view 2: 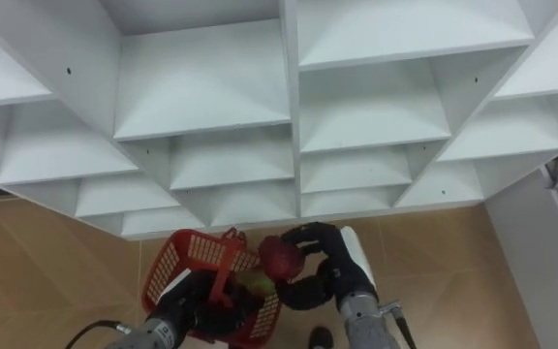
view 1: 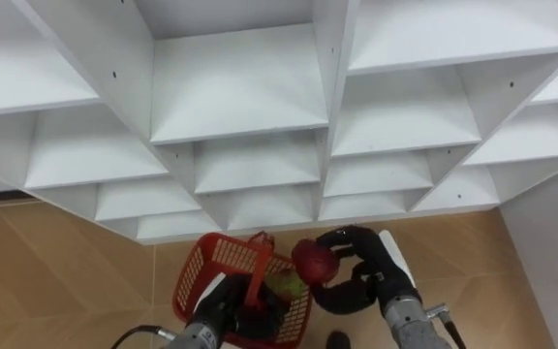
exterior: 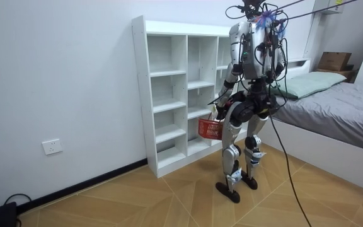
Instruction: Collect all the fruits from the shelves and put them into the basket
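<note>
A red plastic basket [view 1: 219, 262] hangs in front of me, low before the white closet [view 1: 250, 107]. My left hand [view 1: 223, 302] is curled round its red handle [view 1: 257, 271]. My right hand [view 1: 356, 254] is shut on a dark red fruit [view 1: 314, 261] and holds it just above the basket's right rim. A green and red fruit [view 1: 286, 283] lies inside the basket. In the room view I stand upright facing the closet [exterior: 181, 94], with the basket [exterior: 210, 128] held at thigh height.
The closet's shelves [view 2: 201, 87] show nothing on them. A white side panel [view 1: 550, 252] stands at my right. Wooden floor [view 1: 56, 271] lies below. A bed [exterior: 339, 107] stands behind me in the room view.
</note>
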Robot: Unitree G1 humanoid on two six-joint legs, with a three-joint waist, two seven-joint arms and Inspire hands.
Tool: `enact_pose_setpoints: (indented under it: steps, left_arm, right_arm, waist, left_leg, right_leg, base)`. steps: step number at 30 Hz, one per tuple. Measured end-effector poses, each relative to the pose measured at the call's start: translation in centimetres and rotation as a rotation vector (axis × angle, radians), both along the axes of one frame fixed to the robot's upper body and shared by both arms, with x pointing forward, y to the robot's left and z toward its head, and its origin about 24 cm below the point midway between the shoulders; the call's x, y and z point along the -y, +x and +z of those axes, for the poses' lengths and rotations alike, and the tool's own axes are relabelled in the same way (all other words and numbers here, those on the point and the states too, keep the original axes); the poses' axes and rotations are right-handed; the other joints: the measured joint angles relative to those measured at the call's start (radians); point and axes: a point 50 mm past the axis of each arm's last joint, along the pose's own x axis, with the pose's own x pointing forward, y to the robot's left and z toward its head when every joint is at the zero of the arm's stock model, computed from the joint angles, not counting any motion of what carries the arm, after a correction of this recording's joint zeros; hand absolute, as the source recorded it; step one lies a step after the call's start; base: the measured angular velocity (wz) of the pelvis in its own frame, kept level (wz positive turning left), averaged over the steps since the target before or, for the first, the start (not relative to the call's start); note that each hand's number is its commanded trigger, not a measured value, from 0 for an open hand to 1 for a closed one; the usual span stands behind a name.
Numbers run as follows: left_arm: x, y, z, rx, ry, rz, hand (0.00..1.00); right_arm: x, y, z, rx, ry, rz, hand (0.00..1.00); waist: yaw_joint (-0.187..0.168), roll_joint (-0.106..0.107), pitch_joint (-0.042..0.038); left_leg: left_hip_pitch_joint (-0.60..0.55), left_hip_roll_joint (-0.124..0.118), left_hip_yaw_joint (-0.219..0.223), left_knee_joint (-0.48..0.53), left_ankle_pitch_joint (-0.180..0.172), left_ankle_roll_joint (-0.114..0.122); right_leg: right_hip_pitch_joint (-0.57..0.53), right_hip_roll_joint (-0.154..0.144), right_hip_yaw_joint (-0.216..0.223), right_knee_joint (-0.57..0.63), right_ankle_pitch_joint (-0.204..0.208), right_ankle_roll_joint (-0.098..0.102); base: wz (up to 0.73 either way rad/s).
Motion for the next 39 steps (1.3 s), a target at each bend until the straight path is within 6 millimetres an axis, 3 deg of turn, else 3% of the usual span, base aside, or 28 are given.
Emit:
enact_pose_setpoints:
  steps: [9,35,38,39]
  left_arm:
    - [0.4,0.8,0.4,0.022,-0.007,-0.005,1.0]
    - [0.8,1.0,0.6,0.028,-0.015,-0.022,1.0]
    - [0.8,0.9,0.5,0.026,-0.011,-0.032,1.0]
    - [0.9,0.9,0.5,0.026,-0.011,-0.035,1.0]
  right_arm:
    - [-0.6,-0.2,-0.2,-0.031,-0.003,0.098,1.0]
    - [-0.6,0.0,-0.5,-0.086,-0.014,0.194,1.0]
    - [-0.5,0.0,-0.5,-0.091,-0.016,0.198,0.49]
    - [-0.5,0.0,-0.5,-0.093,-0.017,0.202,0.14]
  waist:
    - [0.002,0.013,0.006]
    - [0.002,0.016,0.0051]
    - [0.001,0.016,0.0052]
    - [0.001,0.016,0.0052]
  left_leg:
    - [-0.018,0.003,-0.009,0.004,-0.002,-0.003]
    - [-0.022,0.013,-0.007,0.008,-0.004,-0.007]
    - [-0.023,0.013,-0.008,0.007,-0.004,-0.007]
    - [-0.023,0.013,-0.008,0.007,-0.004,-0.007]
  right_leg:
    - [-0.008,0.002,-0.012,-0.009,-0.003,-0.003]
    - [-0.011,0.009,-0.004,-0.012,0.0,-0.007]
    - [-0.011,0.009,-0.004,-0.013,0.0,-0.007]
    - [-0.011,0.009,-0.004,-0.013,0.0,-0.007]
  base:
    - [0.03]
    - [0.0]
    - [0.0]
    - [0.0]
